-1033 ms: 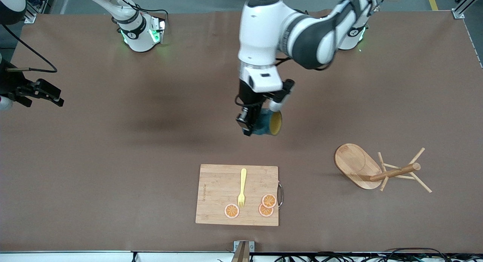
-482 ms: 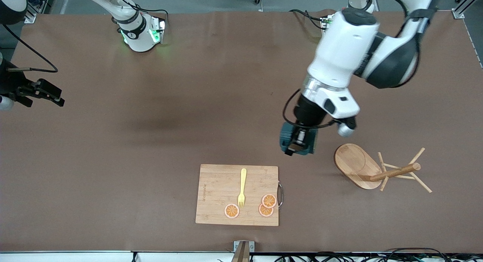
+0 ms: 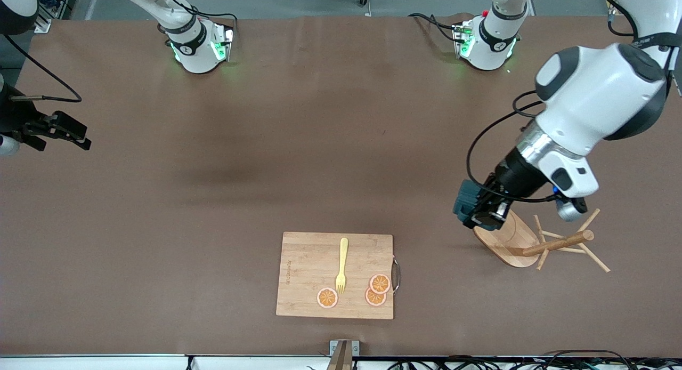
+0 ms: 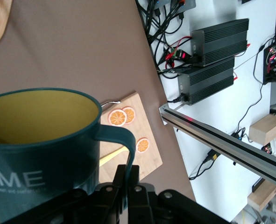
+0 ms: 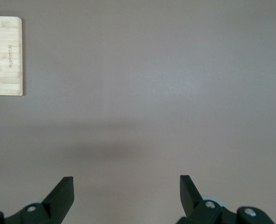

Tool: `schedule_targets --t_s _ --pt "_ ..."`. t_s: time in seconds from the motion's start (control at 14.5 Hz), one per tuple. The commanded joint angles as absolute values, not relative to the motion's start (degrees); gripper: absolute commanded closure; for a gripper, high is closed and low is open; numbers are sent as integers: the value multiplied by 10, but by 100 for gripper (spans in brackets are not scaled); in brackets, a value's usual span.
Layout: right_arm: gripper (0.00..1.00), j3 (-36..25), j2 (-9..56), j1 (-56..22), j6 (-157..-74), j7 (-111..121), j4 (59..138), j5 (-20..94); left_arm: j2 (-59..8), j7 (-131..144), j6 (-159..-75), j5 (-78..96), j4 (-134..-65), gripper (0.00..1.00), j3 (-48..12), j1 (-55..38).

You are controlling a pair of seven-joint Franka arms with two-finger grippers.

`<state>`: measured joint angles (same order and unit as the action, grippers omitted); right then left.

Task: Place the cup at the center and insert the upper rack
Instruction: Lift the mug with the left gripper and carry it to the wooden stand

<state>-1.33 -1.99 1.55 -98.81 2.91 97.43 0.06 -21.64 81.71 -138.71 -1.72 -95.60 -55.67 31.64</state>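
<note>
While the left gripper [image 3: 482,212] hangs in the air over the edge of the upper rack's oval base, its fingers are clamped on the cup [image 3: 469,202], w/ the handle pinched between them per the left wrist view. That view shows the cup [image 4: 39,149] close up: teal outside, mustard-yellow inside, white lettering on its side, handle curving down to the black fingers [image 4: 128,179], which sit nearly together w/ only the handle's thickness between.

Upper rack [image 3: 525,242] stands upright on the table [image 3: 213,199] toward the left arm's end; its oval base lies flat, the round post rises up from the base, and the thin pegs splay out near the post's tip. Cup is off the table, above the base edge nearest the table's middle; can't tell if it touches the wood.

Right gripper [image 3: 58,131] waits at the right arm's end of the table. Right wrist view shows its fingers [image 5: 63,193] wide apart, nothing between them, bare table below and a corner of the cutting board [image 5: 4,56].

Cutting board [image 3: 335,275] lies near the table's front edge, approx mid-table, carrying a yellow fork [image 3: 342,266] and three orange slices [image 3: 379,283].
</note>
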Motion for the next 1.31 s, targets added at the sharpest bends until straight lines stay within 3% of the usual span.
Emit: schedule_targets --t_s 0.0,0.21,0.48,1.24 --pt "0 -9 -31 -7 -989 25 981 -63 -215 738 -1385 58 -976 100 -572 361" --pt "0 -13 -31 -5 -987 23 981 -60 -228 621 -1338 137 -980 100 -572 402" --pt "0 -15 -30 17 -985 24 984 3 -242 577 -1337 212 -985 100 -571 435" --pt "0 -15 -32 18 -986 27 990 -3 -302 577 -1360 243 -977 100 -568 455"
